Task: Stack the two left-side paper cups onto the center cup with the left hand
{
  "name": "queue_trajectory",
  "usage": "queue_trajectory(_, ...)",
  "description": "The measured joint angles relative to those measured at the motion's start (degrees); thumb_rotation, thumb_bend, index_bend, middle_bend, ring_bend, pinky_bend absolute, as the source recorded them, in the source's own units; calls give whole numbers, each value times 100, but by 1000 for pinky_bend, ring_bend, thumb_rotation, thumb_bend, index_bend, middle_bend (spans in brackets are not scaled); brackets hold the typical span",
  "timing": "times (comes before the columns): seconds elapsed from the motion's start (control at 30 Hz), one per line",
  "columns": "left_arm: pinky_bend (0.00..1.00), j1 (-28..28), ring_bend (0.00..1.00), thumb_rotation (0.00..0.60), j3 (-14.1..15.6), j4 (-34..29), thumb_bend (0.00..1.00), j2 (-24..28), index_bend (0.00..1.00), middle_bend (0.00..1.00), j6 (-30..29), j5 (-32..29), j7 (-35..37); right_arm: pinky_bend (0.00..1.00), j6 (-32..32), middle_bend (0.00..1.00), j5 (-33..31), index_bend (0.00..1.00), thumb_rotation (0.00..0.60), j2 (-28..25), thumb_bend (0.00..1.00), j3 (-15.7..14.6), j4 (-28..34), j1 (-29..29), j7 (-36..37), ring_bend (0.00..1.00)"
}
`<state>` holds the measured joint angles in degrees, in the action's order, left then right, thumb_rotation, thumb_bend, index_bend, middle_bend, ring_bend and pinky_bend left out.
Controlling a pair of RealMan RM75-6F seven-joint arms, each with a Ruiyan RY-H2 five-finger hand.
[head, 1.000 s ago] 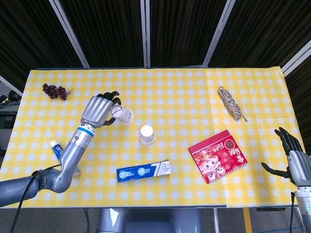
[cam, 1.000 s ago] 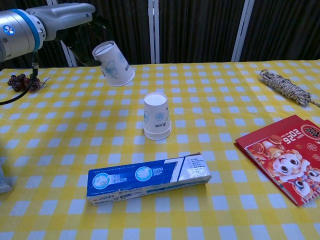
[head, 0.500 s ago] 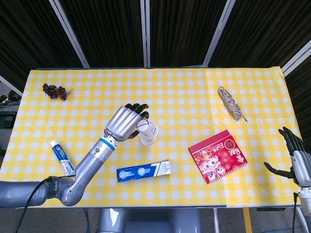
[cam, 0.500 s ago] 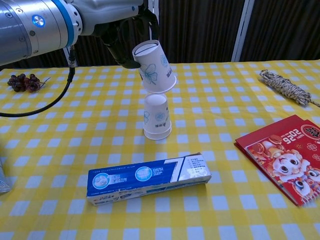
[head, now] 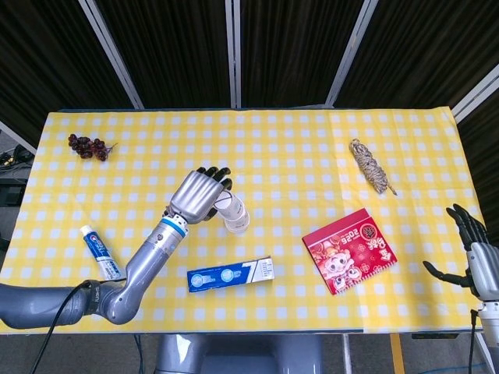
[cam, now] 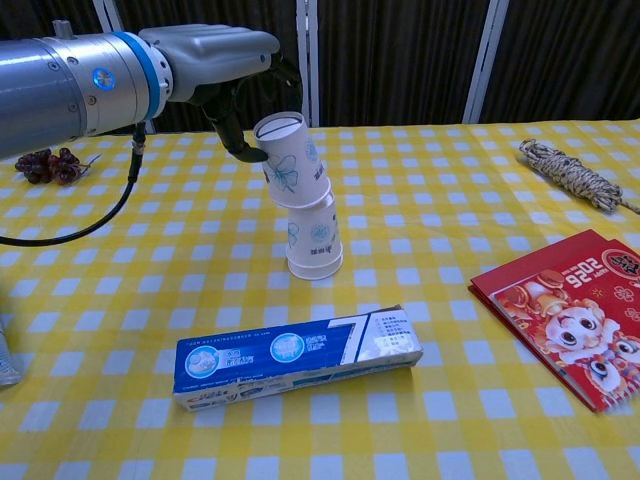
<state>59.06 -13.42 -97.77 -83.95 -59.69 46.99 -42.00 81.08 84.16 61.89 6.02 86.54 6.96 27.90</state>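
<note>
An upside-down white paper cup with a blue flower print, the center cup [cam: 314, 240] [head: 238, 223], stands on the yellow checked cloth. My left hand [cam: 215, 58] [head: 199, 195] holds a second, similar cup [cam: 289, 162] [head: 231, 206] by its side, bottom up and tilted. This cup's lower rim sits over the top of the center cup. My right hand [head: 472, 251] hangs by the table's right front corner with its fingers spread and nothing in it. It shows only in the head view.
A blue toothpaste box [cam: 297, 358] [head: 230, 274] lies just in front of the cups. A red booklet [cam: 575, 310] [head: 348, 249] lies at the right, a rope coil [cam: 570, 172] at the back right, dark grapes [cam: 45, 163] at the back left, and a toothpaste tube [head: 100, 251] at the front left.
My left hand carried the cup from the left to above the center cup, then lowered it onto that cup's top. The right hand barely moved.
</note>
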Motion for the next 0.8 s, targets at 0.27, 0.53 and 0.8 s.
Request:
queue_trajectory(0.27, 336, 116, 223, 600, 81, 317, 335, -297, 454, 156, 78, -32, 29, 0, 25, 0, 31, 0, 600, -4, 78, -14, 29, -12, -26, 0)
queue_trajectory(0.53, 90, 165, 0, 600, 149, 402, 182, -367, 197, 0, 102, -205, -78, 0, 18, 0, 21, 0, 600, -9, 77, -16, 16, -17, -5, 0)
queue_trajectory(0.8, 66, -74, 0, 600, 201, 58, 170, -54, 133, 0, -80, -240, 166, 0, -27, 0, 13, 0, 600, 17, 78, -26, -10, 2, -65, 0)
